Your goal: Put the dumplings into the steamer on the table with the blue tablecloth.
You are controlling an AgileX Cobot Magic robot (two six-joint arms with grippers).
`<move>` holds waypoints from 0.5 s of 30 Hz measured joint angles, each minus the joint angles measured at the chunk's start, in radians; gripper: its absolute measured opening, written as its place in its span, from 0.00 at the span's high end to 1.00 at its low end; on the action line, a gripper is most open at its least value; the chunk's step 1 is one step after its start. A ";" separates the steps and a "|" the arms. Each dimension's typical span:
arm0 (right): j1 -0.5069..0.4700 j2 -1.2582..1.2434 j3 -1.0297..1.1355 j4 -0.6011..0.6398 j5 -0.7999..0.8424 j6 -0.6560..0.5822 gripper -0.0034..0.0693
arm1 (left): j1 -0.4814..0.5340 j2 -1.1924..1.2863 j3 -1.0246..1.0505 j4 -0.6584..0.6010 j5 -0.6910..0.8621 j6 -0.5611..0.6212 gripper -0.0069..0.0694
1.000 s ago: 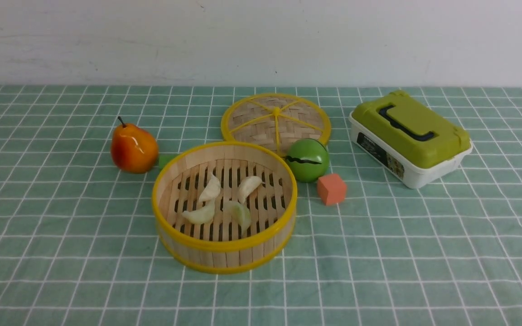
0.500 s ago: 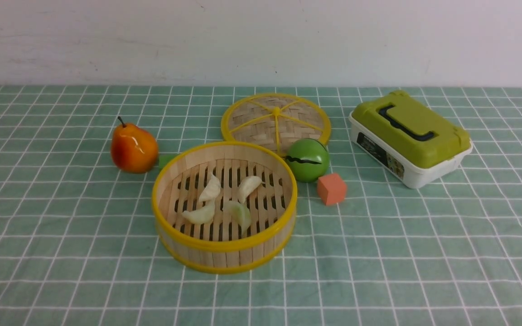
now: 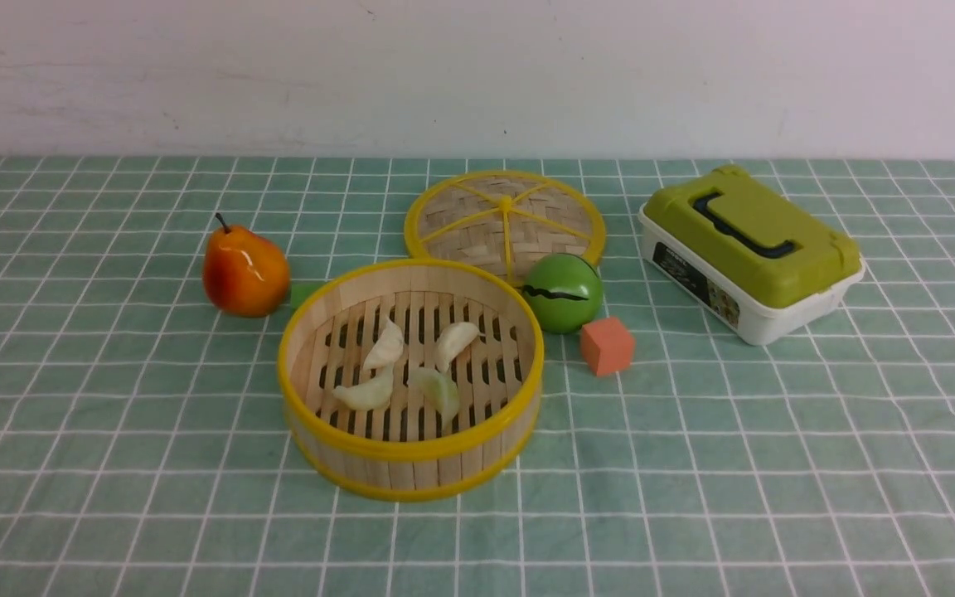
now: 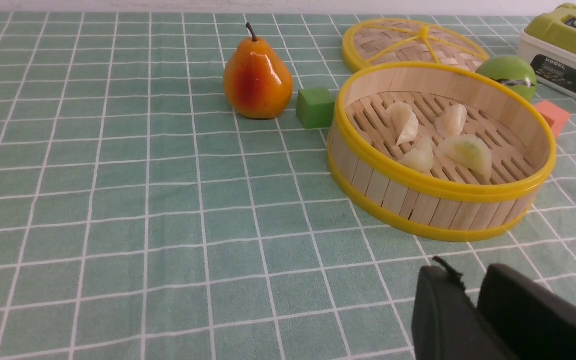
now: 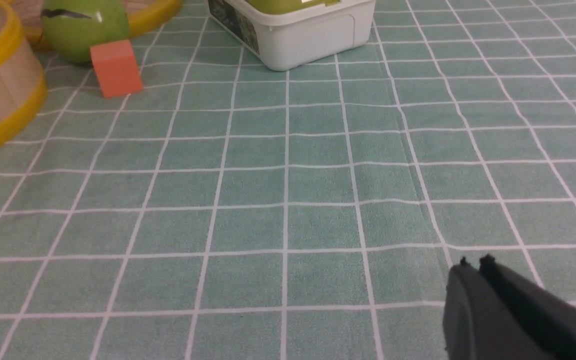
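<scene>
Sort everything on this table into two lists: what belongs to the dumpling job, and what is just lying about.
Belongs to the job:
dumplings, all four already in the steamer
steamer
blue tablecloth

Just lying about:
steamer lid
pear
green ball
orange cube
green cube
green-lidded box

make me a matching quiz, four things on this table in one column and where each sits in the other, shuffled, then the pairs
Things:
1. dumplings
2. pear
3. orange cube
4. woven lid

Places:
A. behind the steamer, flat on the cloth
B. just in front of the green ball
C. on the steamer's slatted floor
D. to the steamer's left, beside a green cube

Pairs: 1-C, 2-D, 3-B, 4-A
</scene>
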 joint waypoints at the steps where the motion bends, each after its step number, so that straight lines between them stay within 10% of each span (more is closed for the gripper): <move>1: 0.000 0.000 0.000 0.000 0.000 0.000 0.93 | 0.000 0.000 0.000 0.000 0.000 0.000 0.76; 15: 0.000 0.000 0.000 0.000 0.000 0.000 0.90 | 0.000 0.000 0.000 0.000 0.000 -0.001 0.75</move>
